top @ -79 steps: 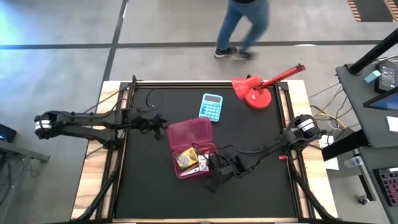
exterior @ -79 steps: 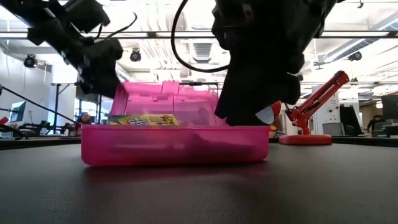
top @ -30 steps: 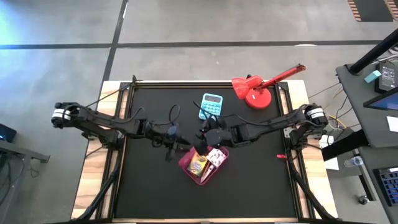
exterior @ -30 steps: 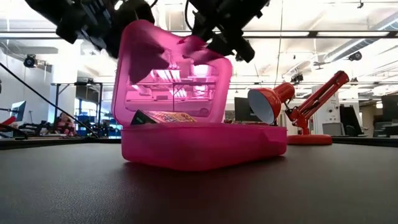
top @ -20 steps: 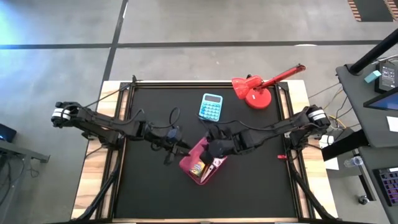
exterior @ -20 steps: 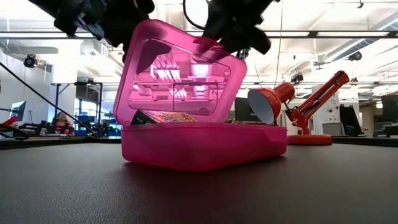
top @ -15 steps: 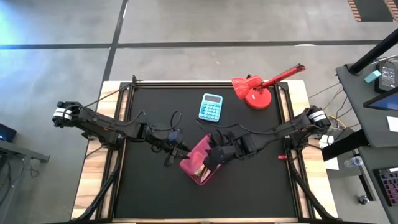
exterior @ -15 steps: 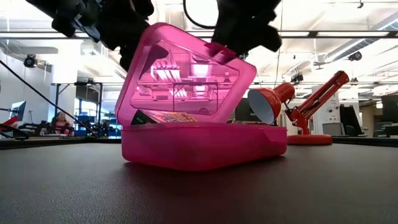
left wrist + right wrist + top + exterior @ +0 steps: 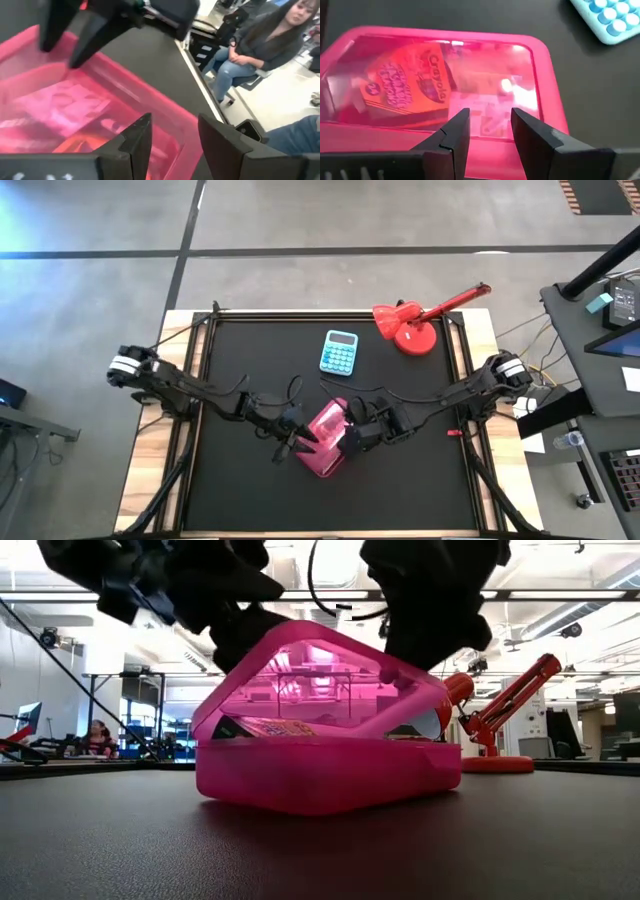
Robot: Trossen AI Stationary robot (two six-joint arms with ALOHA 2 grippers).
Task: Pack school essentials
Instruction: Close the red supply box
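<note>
crayon box [image 9: 405, 85] in case [image 9: 325, 442], probably tilted

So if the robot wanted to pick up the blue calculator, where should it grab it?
Probably across its two long side edges, coming straight down from above. The light-blue calculator lies flat and face up on the table, so only its thin rim offers a grip. Nothing touches it: the pink case and red desk lamp sit apart. The right gripper looks nearer.

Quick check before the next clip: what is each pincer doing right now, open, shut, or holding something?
Left pincer: open, empty, at the pink case.
Right pincer: open, empty, over the case's see-through lid.
</note>
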